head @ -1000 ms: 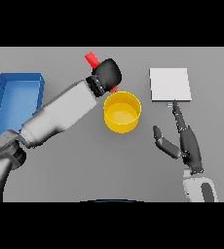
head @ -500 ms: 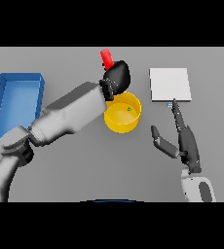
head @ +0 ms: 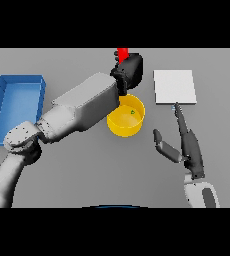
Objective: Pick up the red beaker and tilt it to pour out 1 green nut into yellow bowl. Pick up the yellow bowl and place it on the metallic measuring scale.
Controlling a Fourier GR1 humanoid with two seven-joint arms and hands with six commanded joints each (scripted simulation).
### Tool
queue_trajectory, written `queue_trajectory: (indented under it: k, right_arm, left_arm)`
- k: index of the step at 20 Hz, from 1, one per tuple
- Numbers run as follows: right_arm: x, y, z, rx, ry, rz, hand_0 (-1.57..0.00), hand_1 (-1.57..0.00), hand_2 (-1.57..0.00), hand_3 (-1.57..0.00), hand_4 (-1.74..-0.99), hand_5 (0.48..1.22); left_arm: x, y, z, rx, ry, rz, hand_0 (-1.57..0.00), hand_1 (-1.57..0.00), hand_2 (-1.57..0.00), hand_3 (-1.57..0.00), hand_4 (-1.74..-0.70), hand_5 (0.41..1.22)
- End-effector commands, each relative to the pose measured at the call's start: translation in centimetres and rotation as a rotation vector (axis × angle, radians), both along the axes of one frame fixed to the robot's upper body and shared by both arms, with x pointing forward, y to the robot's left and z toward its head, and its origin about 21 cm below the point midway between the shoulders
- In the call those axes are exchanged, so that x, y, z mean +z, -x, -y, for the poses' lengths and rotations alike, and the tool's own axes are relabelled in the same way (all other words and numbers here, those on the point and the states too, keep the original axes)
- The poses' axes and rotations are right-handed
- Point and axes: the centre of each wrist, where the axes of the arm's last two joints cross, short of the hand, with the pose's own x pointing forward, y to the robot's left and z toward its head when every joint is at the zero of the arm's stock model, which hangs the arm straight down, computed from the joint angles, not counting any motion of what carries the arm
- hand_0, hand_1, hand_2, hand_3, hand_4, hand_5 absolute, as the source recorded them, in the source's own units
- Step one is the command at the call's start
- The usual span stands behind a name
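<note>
My left hand (head: pixel 129 72) is curled round the red beaker (head: pixel 122 54), holding it in the air just behind the yellow bowl (head: pixel 125 116); only the beaker's upper part shows above the hand. A small green nut (head: pixel 132 112) lies inside the bowl. The bowl stands on the grey table near the middle. The metallic measuring scale (head: pixel 174 87), a flat pale square, lies to the bowl's right and a little further back. My right hand (head: pixel 186 145) rests open to the right of the bowl, fingers straight and pointing towards the scale.
A blue tray (head: pixel 18 107) sits at the table's left side, partly covered by my left arm, which reaches diagonally across the table from the lower left.
My left hand has carried the red beaker to the right and turned it more upright behind the bowl. A green nut now lies in the bowl. The right hand has hardly moved.
</note>
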Motion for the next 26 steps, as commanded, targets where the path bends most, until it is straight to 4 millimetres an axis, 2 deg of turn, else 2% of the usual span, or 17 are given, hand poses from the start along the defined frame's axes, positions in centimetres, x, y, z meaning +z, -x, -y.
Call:
queue_trajectory:
  k: [1,4,5,6,9,10,13,17,21,23,26]
  right_arm:
    - [-0.1,-0.1,0.3,-0.007,-0.003,0.000,0.00,0.00,0.00,0.00,-1.035,0.685]
    - [-0.1,0.0,0.5,-0.011,0.024,0.013,0.00,0.00,0.00,0.00,-1.023,0.682]
    - [0.4,-0.1,0.5,-0.015,0.020,0.017,0.00,0.00,0.00,0.00,-1.024,0.681]
    - [0.5,-0.3,0.6,-0.014,0.019,0.006,0.00,0.00,0.00,0.00,-1.028,0.680]
    - [0.5,0.1,0.5,-0.001,0.007,0.018,0.00,0.00,0.00,0.00,-1.001,0.683]
    - [0.5,0.1,0.6,-0.003,0.014,0.010,0.00,0.00,0.00,0.00,-0.996,0.681]
    - [0.5,-0.5,0.2,-0.014,0.011,0.007,0.00,0.00,0.00,0.00,-0.999,0.665]
    - [0.2,-0.8,0.0,0.001,-0.040,-0.003,0.00,0.00,0.00,0.00,-1.002,0.666]
    - [-0.1,-0.8,0.2,0.001,-0.028,-0.009,0.00,0.00,0.00,0.00,-1.034,0.655]
    - [-0.2,-0.9,0.0,0.002,-0.014,-0.016,0.00,0.00,0.00,0.00,-1.050,0.653]
    - [0.0,-0.8,0.2,0.005,-0.001,-0.001,0.00,0.00,0.00,0.00,-1.048,0.652]
  left_arm:
    - [1.2,-0.7,-0.3,0.016,0.025,0.023,-1.57,-1.57,-1.57,-1.57,-1.73,1.221]
    - [5.6,-2.2,-1.2,0.071,0.101,0.043,-1.57,-1.57,-1.57,-1.57,-1.73,1.221]
    - [7.4,-3.0,-2.1,0.114,0.158,0.055,-1.57,-1.57,-1.57,-1.26,-1.73,1.221]
    - [8.6,-3.3,-2.4,0.140,0.193,0.066,-1.57,-1.57,-1.57,-1.02,-1.73,1.221]
    - [12.2,-5.2,-5.8,0.257,0.397,0.023,-1.57,-1.57,-1.57,-1.29,-1.73,1.221]
    - [13.1,-5.6,-6.6,0.319,0.483,0.035,-1.57,-1.57,-1.57,-1.35,-1.73,1.221]
    - [15.4,-6.7,-11.1,0.484,0.763,0.015,-1.57,-1.57,-1.57,-1.43,-1.74,1.221]
    - [15.6,-7.7,-19.3,0.699,1.127,0.038,-1.57,-1.57,-1.57,-1.45,-1.74,1.221]
    - [12.1,-7.4,-26.9,0.895,1.408,0.095,-1.57,-1.57,-1.57,-1.41,-1.74,1.221]
    - [10.4,-7.0,-29.6,0.987,1.557,0.114,-1.57,-1.57,-1.57,-1.43,-1.74,1.221]
    - [6.7,-6.1,-32.1,1.078,1.739,0.119,-1.57,-1.57,-1.57,-1.46,-1.74,1.221]
